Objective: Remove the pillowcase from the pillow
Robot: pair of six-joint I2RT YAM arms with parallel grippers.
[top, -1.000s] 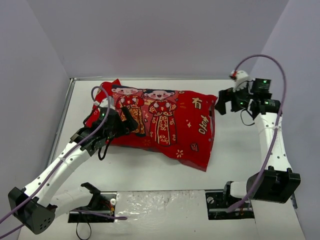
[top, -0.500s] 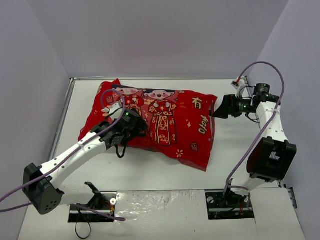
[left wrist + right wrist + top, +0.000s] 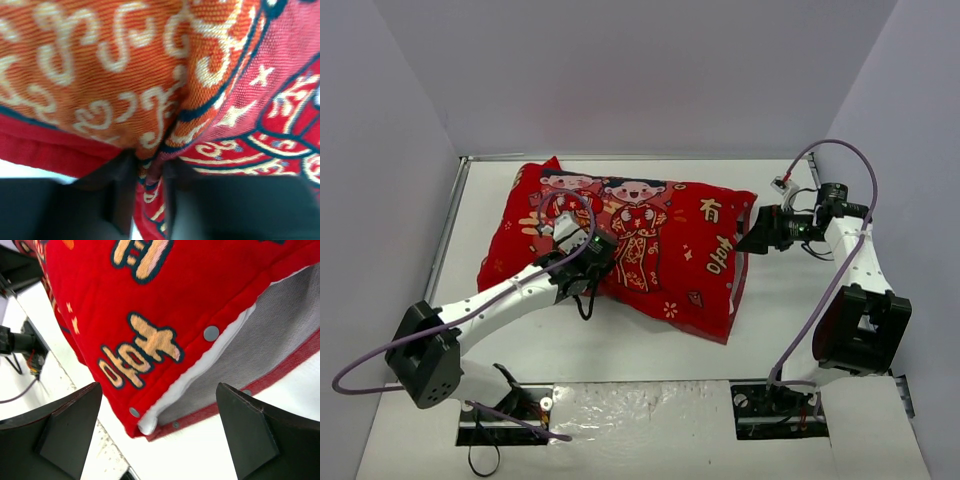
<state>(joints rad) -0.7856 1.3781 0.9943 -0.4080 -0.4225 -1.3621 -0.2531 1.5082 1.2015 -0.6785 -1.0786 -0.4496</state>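
Note:
The red pillowcase [image 3: 660, 250], printed with two cartoon figures, lies across the table. My left gripper [image 3: 588, 262] sits at its near edge below the figures. In the left wrist view it is shut on a pinched fold of the pillowcase [image 3: 100, 75], which bunches between the dark fingers [image 3: 120, 200]. My right gripper [image 3: 752, 232] stands open just off the right end. There the case mouth with its snaps [image 3: 211, 333] gapes, and the white pillow [image 3: 192, 376] shows inside. Nothing lies between the right gripper's fingers [image 3: 75, 430].
The white table [image 3: 790, 320] has a metal rail [image 3: 445, 240] along its left edge and grey walls on three sides. Both arm bases and mounting plates [image 3: 650, 410] stand at the near edge. Purple cables loop over each arm.
My left gripper slid right along the case's near edge and closed on a fold of fabric. My right gripper lowered and came in toward the case's open end.

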